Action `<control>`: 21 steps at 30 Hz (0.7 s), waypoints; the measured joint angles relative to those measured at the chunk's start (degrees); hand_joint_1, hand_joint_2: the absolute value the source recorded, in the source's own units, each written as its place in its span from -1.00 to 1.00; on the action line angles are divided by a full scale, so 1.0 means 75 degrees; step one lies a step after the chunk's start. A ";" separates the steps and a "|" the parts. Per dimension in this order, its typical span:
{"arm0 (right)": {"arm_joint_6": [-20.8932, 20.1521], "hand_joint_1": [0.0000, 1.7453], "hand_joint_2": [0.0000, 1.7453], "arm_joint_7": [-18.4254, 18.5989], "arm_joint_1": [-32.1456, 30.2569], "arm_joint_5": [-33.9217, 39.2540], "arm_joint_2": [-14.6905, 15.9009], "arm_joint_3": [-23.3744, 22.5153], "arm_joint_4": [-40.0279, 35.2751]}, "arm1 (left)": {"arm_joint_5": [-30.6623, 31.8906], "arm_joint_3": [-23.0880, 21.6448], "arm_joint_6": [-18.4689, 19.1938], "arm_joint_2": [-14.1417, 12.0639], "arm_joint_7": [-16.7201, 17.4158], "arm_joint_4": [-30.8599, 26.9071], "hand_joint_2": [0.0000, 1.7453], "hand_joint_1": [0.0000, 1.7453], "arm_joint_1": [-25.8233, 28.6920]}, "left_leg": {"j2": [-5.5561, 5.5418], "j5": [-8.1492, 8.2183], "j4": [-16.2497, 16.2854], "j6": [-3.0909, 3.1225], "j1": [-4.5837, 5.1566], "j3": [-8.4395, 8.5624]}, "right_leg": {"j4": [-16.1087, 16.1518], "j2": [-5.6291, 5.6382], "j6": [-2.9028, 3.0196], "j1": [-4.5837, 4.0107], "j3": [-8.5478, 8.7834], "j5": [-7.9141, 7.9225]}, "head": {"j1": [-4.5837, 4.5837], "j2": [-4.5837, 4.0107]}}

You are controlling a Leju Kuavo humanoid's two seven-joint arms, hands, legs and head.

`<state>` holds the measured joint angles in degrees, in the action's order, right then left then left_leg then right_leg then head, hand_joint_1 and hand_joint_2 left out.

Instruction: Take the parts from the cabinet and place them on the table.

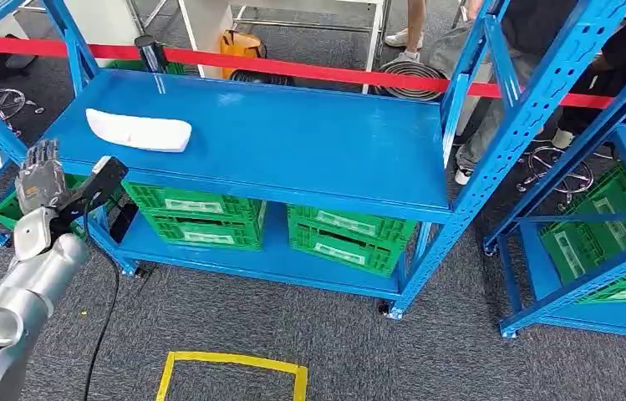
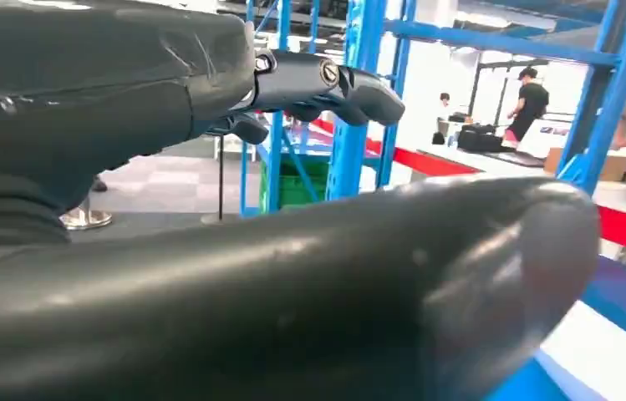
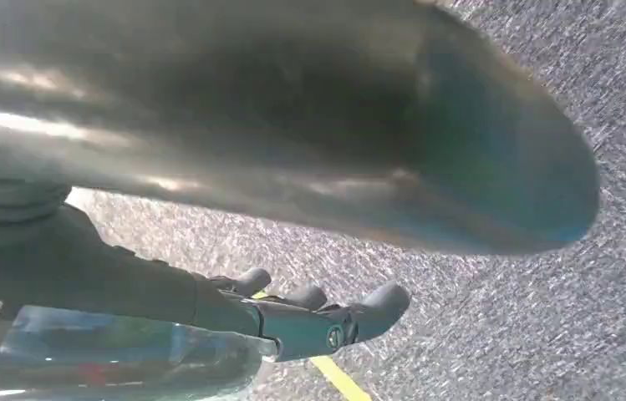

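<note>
A long white part (image 1: 138, 131) lies on the top shelf of the blue cabinet (image 1: 292, 142), near the shelf's left end. My left hand (image 1: 50, 188) is raised in front of the cabinet's left corner, below and left of the part, with its fingers spread and nothing in it. In the left wrist view the left hand (image 2: 167, 100) has its thumb (image 2: 334, 284) and fingers (image 2: 334, 83) apart, and a white strip (image 2: 606, 351) shows beyond the thumb. My right hand (image 3: 301, 322) hangs over grey carpet with its fingers stretched out and holds nothing.
Green crates (image 1: 201, 217) (image 1: 347, 238) stand on the cabinet's lower shelf. A second blue rack (image 1: 593, 209) with green crates is at the right. Red barrier tape (image 1: 292, 67) runs behind, with people's legs (image 1: 414, 25) beyond it. A yellow tape square (image 1: 234, 368) marks the floor.
</note>
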<state>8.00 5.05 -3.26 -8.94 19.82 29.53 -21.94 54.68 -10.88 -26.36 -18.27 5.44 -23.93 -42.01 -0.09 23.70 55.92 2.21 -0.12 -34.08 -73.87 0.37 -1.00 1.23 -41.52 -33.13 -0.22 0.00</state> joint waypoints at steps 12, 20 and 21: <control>-0.0006 -1.00 -1.00 -0.0024 0.0189 0.0123 0.0070 0.0364 0.0000 | 0.0399 -0.0111 -0.0023 0.0079 -0.0291 -0.0003 -1.00 -1.00 -0.0138 | -0.0026 0.0505 0.0415 -0.0329 0.0041 0.0039 | 0.2255 0.0011 0.0109 0.0042 0.0947 0.1135 | -0.0029 0.0000; -0.0018 -1.00 -1.00 -0.0021 0.0277 0.0134 0.0020 0.0472 0.0003 | 0.0464 -0.0175 0.0009 0.0108 -0.0356 0.0003 -1.00 -1.00 -0.0158 | 0.0002 -0.0007 0.0937 -0.0416 -0.0075 -0.0572 | 0.2252 0.0056 0.0160 0.0014 0.1307 0.0875 | -0.0032 0.0000; -0.0032 -1.00 -1.00 -0.0024 0.0285 0.0134 0.0015 0.0484 0.0003 | 0.0470 -0.0198 0.0056 0.0108 -0.0408 0.0003 -1.00 -1.00 -0.0201 | -0.0002 -0.0241 0.0327 -0.0340 -0.0054 -0.0325 | 0.2271 0.0060 0.0146 0.0022 0.1330 0.0844 | -0.0023 0.0000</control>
<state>7.76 4.87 -1.12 -7.93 19.93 33.16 -21.92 58.21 -12.37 -25.94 -17.46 2.38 -23.91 -43.52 -0.10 21.89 58.37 -0.34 -0.53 -36.52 -56.84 0.81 0.10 1.39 -31.55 -26.80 -0.39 0.00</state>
